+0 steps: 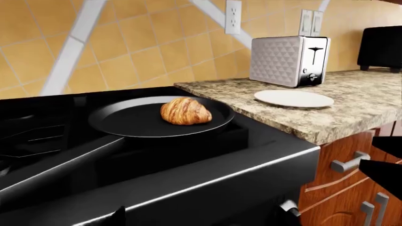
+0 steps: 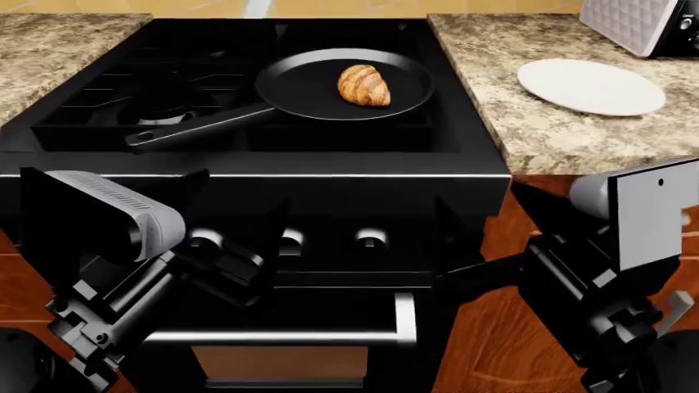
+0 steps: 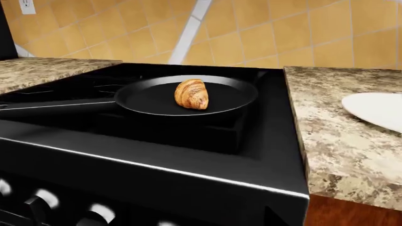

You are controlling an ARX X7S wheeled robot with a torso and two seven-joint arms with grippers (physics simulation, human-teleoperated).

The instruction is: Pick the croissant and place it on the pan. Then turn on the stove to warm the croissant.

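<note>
Both end effectors' states unclear; one croissant (image 2: 364, 85) sits in one pan (image 2: 317, 102) on one stove (image 2: 459, 155).

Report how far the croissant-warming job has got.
Done: the croissant lies in the pan, which sits on the stove. The white plate on the counter is bare. In hand: both arms are down in front of the range; the left tool is next to the front knobs, though its grip is unclear. Left: turning a knob; no flame shows.
</note>
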